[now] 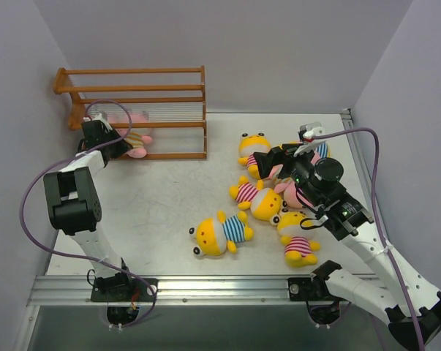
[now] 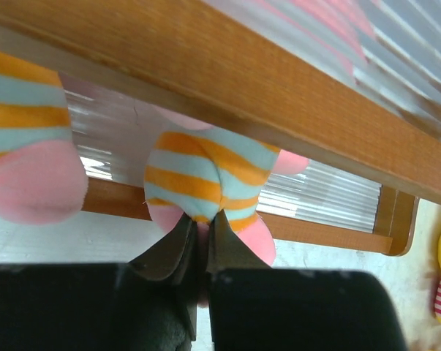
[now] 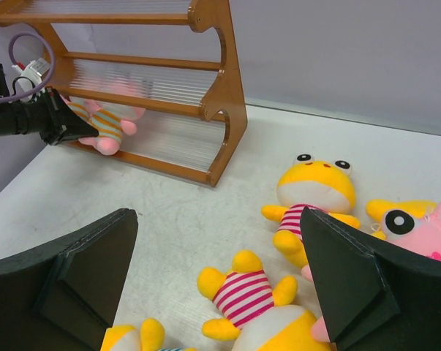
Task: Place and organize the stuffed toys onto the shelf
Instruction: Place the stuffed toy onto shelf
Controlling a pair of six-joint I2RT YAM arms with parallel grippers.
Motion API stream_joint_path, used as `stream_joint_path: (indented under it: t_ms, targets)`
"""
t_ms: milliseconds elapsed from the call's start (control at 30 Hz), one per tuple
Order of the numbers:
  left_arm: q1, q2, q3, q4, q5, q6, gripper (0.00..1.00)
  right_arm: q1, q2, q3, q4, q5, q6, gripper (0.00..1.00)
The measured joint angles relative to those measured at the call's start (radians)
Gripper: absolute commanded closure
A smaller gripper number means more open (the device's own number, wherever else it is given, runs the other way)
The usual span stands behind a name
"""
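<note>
Pink plush toy in a tan-and-pale-blue striped shirt: pinched at its lower end by the left gripper, jaws almost shut on the fabric between its legs. It sits at the bottom tier of the orange-brown wooden slatted shelf; a shelf rail crosses just above the jaws in the left wrist view. A second pink plush in the same striped shirt lies on that tier just left of the jaws, apart from them. Right gripper: jaws wide, nothing between the pads, hanging over the pale table. Ahead of these jaws and a little right, a yellow plush in a pink-striped shirt, face up. Just under the gap, another yellow plush in pink stripes. Beyond the right finger, a pink plush face, partly hidden. In the top view, a larger yellow plush in a blue-striped shirt lies alone, nearer the robot and left of the right jaws. One more yellow pink-striped plush lies on the robot's side of them, near the arm.
</note>
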Motion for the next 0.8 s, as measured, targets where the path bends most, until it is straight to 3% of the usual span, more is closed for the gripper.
stream_joint_path:
  t_ms: [200,367,633,800]
  targets:
    - [0.02,0.006,0.013,-0.01,0.0,0.003,0.89,0.0,0.0,0.0,0.0,0.0,0.0,0.0]
    - [0.032,0.006,0.016,-0.016,-0.005,0.012,0.8,0.0,0.0,0.0,0.0,-0.02,0.0,0.0]
    - [0.044,0.006,0.026,-0.039,-0.015,0.027,0.48,0.0,0.003,0.0,0.0,-0.034,0.0,0.0]
    - [0.045,0.006,0.026,-0.041,-0.015,0.025,0.36,0.0,0.005,0.0,0.0,-0.042,0.0,0.0]
